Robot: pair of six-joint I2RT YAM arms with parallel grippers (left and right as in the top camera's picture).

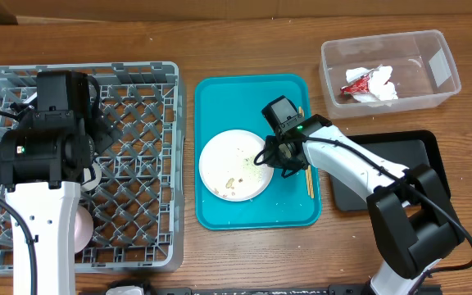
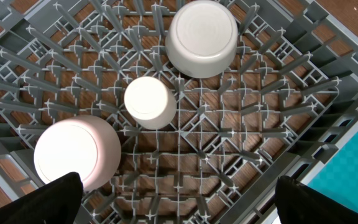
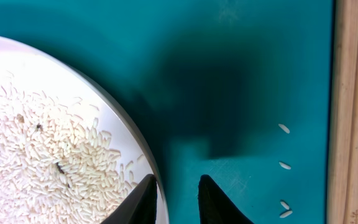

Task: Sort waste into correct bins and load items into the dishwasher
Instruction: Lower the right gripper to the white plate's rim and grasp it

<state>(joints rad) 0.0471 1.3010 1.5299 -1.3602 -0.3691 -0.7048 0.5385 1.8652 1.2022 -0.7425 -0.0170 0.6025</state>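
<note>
**Right fingertips at the plate's edge, rice on board**

Right gripper point(image 3: 178, 200) fills the bottom of my wrist view. Its two fingers point(image 3: 143, 200) stand a narrow gap apart with the plate's rim and teal showing between them, and it holds nothing that I can see. One finger sits over the rim of the plate point(image 3: 17, 65) and the other over the teal tray point(image 3: 247, 56), which I read as lining up to pinch that rim. Rice point(image 3: 48, 155) covers this part of the plate, so I judge it must be tipped into a bin before the plate goes to the rack point(image 2: 241, 130).

Chopsticks point(image 3: 353, 93) lie along the tray's right edge, near the fingers but apart from them, with a few loose grains point(image 3: 283, 129) between. Room on that side is tight.

Left gripper point(image 2: 179, 202) hangs wide open and empty over the rack. A bowl point(image 2: 202, 37), a cup point(image 2: 149, 102) and another white dish point(image 2: 76, 152) stand upside down there, leaving free room to their right. Napkin point(image 1: 381, 88) and red wrapper point(image 1: 357, 80) lie in the clear tub point(image 1: 433, 61). The black tray point(image 1: 420, 147) sits below it, beside the teal tray.
</note>
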